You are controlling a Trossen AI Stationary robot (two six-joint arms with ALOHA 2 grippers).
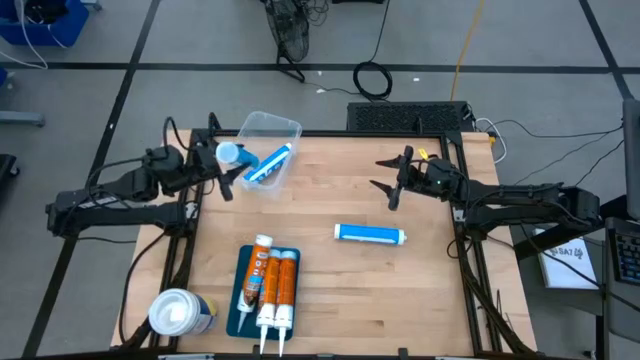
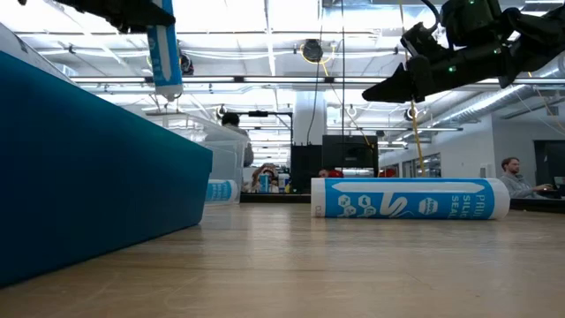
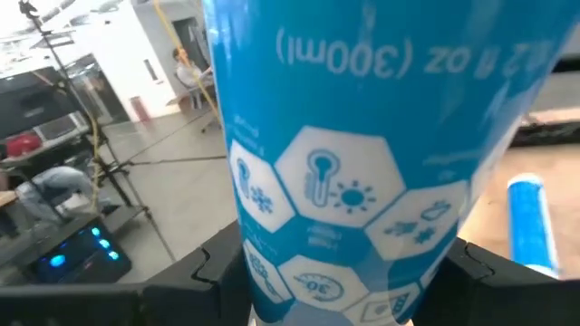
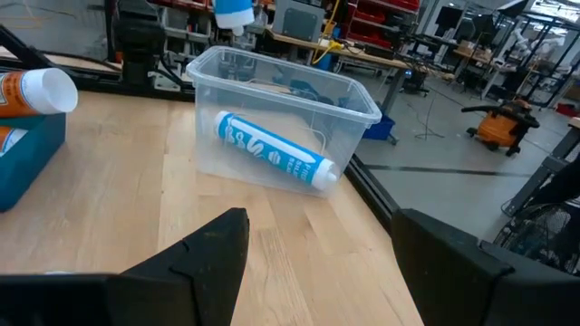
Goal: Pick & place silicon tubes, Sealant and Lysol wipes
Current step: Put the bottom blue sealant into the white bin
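My left gripper [image 1: 226, 168] is shut on a blue-and-white silicone tube [image 2: 164, 55], held upright in the air by the left edge of a clear plastic bin [image 1: 272, 150]. A second blue tube [image 4: 272, 149] lies inside the bin, leaning on its wall. A third blue tube [image 1: 370, 234] lies on its side at the table's middle right. My right gripper [image 1: 392, 182] is open and empty in the air, right of the bin and beyond the third tube. The Lysol wipes canister [image 1: 180, 312] stands at the near left corner. My left gripper pinches the tube's round body [image 3: 344, 272] between its two fingers [image 3: 217, 272], one on each side. In the low view the hold is on the tube's upper part [image 2: 161, 26]. The fingers come about level from the table's left. The tube hangs upright below them, clear of the bin and the table.
A teal tray [image 1: 236, 300] near the front edge holds three orange sealant tubes [image 1: 270, 280], nozzles toward the near edge. Bare wood lies between the tray, the bin and the lying tube. People and equipment show in the room beyond the table.
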